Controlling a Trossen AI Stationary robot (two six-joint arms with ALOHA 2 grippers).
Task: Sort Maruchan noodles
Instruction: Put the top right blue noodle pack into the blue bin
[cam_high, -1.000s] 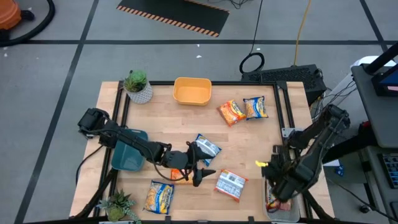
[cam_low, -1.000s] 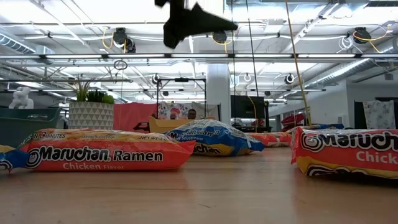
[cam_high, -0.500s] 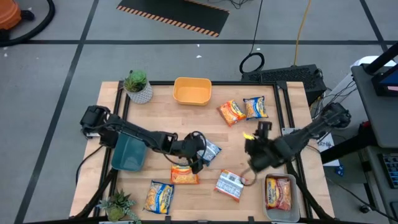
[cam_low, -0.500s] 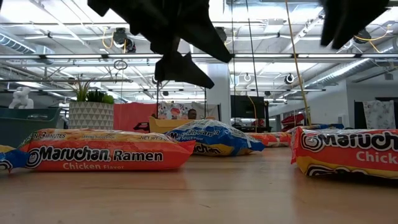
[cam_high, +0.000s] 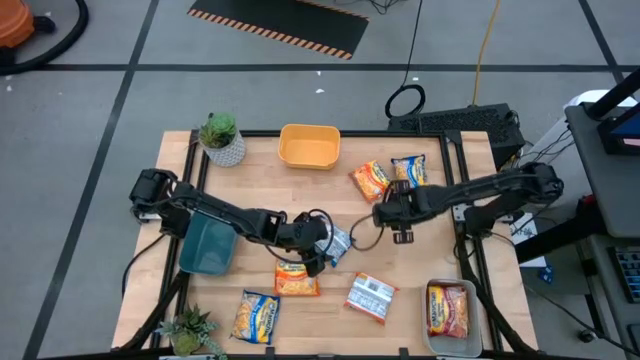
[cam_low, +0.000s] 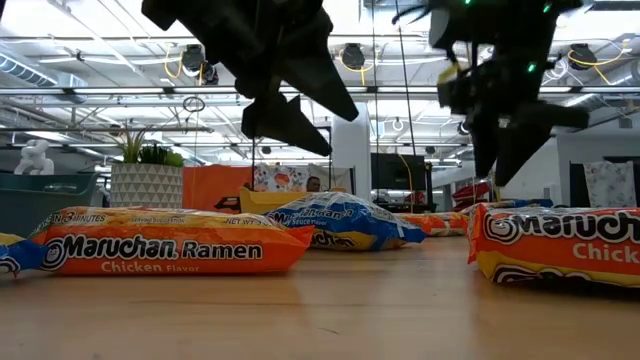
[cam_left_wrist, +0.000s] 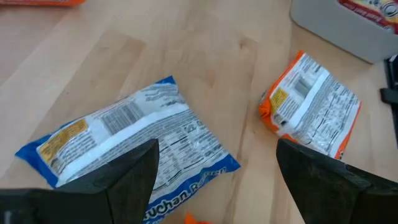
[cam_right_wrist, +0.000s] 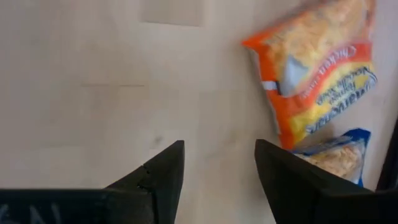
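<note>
hovering wide-open and empty over the blue packet (cam_high: 335, 240), the left gripper (cam_high: 322, 250) must descend and close; the right gripper (cam_high: 400, 225), empty, jaws apart, travels toward the orange packet at the back right.

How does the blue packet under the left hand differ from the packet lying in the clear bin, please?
The blue packet has a blue and white wrapper; the packet in the clear bin is red and yellow. The blue packet lies on the bare table near its middle, directly below the open left hand; the packet in the clear bin sits inside the clear bin at the table's right front corner. Both are flat ramen packets.
</note>
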